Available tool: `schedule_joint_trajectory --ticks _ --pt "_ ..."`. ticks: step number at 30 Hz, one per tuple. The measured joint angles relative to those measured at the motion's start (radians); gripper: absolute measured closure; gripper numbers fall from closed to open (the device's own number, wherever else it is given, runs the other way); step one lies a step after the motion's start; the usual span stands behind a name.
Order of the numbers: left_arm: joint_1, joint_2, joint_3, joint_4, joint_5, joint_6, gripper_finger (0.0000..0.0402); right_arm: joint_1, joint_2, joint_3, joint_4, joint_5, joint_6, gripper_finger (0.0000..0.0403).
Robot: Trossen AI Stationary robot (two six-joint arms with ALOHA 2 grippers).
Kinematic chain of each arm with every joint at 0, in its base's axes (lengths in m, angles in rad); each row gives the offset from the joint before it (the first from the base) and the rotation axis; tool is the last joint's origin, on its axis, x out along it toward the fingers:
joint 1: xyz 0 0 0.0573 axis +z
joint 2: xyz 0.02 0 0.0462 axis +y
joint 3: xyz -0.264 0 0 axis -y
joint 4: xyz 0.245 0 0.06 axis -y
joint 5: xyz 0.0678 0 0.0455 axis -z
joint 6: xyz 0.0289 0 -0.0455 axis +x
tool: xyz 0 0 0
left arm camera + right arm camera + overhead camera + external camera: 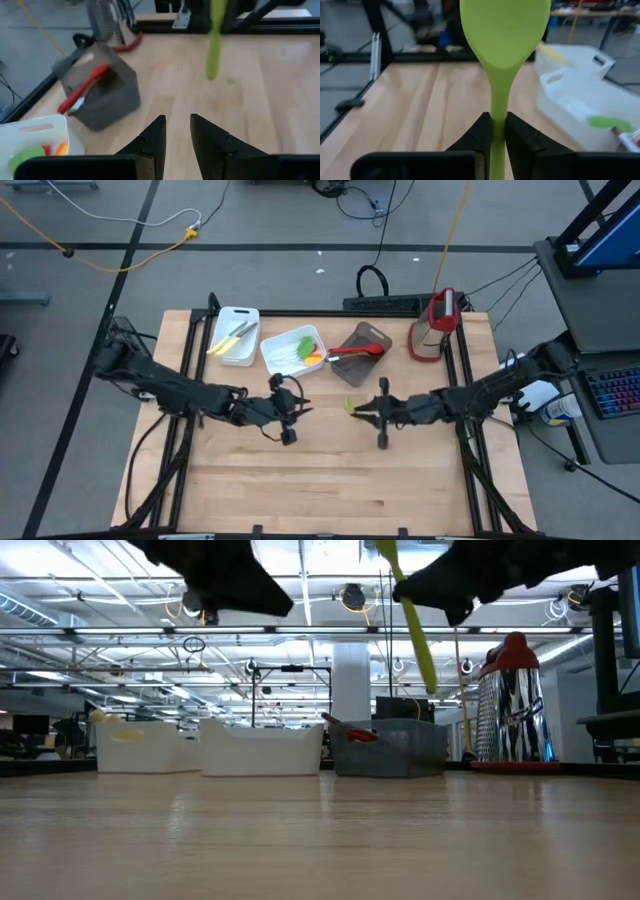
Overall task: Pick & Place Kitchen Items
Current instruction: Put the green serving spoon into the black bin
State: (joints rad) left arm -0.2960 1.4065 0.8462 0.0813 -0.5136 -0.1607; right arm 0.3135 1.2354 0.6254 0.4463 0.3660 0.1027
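One green spoon hangs above the middle of the counter, the right gripper clenched on its slim handle just below the bowl, while the left gripper waits nearby with its jaws parted and empty. It looks light, fairly stiff and smooth enough to swivel, so the narrow neck seems the surest hold. Other utensils lie in the white bins and grey bin along the counter's far edge.
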Motion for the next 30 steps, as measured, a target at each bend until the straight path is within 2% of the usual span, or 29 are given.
schedule_joint_trajectory --ticks 3,6,11,19,30 --pt "0.007 0.078 0.003 0.185 0.024 0.067 0.0309 -0.031 0.000 0.000 0.049 0.001 -0.003 0.0370" --pt "0.013 0.147 0.001 0.359 0.018 0.072 0.0309 -0.057 0.000 0.001 0.089 0.001 0.003 0.0371" --pt "0.046 0.255 0.002 0.518 0.016 0.049 0.0309 -0.094 0.018 0.001 0.114 0.004 0.022 0.0370" --pt "0.112 0.368 0.008 0.642 0.073 0.035 0.0309 -0.124 0.111 0.001 0.238 -0.003 0.019 0.0371" --pt "0.153 0.376 0.008 0.654 0.184 0.027 0.0309 -0.143 0.139 0.001 0.260 -0.003 -0.018 0.0370"
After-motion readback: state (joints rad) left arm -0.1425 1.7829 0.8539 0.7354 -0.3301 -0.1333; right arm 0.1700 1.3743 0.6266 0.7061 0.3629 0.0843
